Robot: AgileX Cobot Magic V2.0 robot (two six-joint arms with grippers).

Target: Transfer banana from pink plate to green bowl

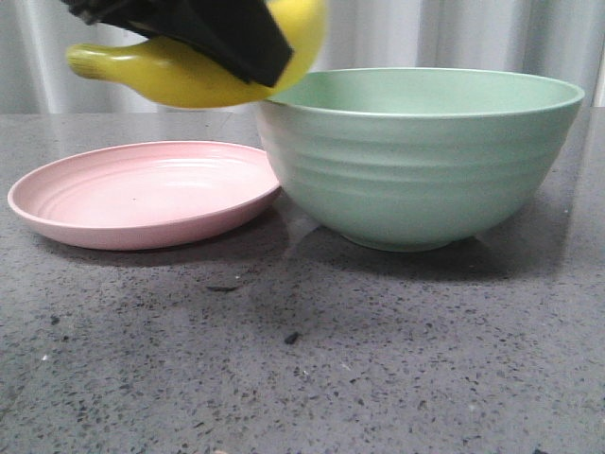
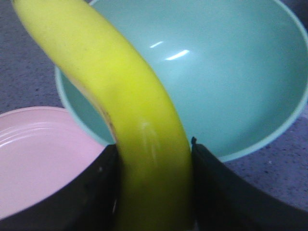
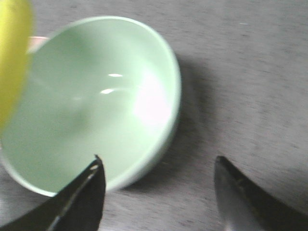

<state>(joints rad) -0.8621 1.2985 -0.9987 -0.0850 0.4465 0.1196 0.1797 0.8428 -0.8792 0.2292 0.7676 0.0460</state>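
From the front, the left claw [image 1: 203,33] grips the banana [image 1: 170,76] in the air, above the gap where the plate [image 1: 142,194] meets the bowl [image 1: 421,156]. The banana's greenish stem end points left over the plate, and its other end reaches over the bowl's left rim. Plate and bowl sit side by side on the grey speckled surface [image 1: 302,369], seemingly touching, though the contact point is shadowed.

In the left wrist view, two dark fingers [image 2: 91,192] press the banana [image 2: 139,130] from either side. The bowl [image 2: 226,77] lies beneath it, with the plate [image 2: 43,154] just beside.

In the right wrist view, the right claw [image 3: 159,192] stands spread wide, holding nothing, over the surface [image 3: 240,82] beside the bowl [image 3: 96,106]. The blurred banana [image 3: 12,53] shows at the edge.
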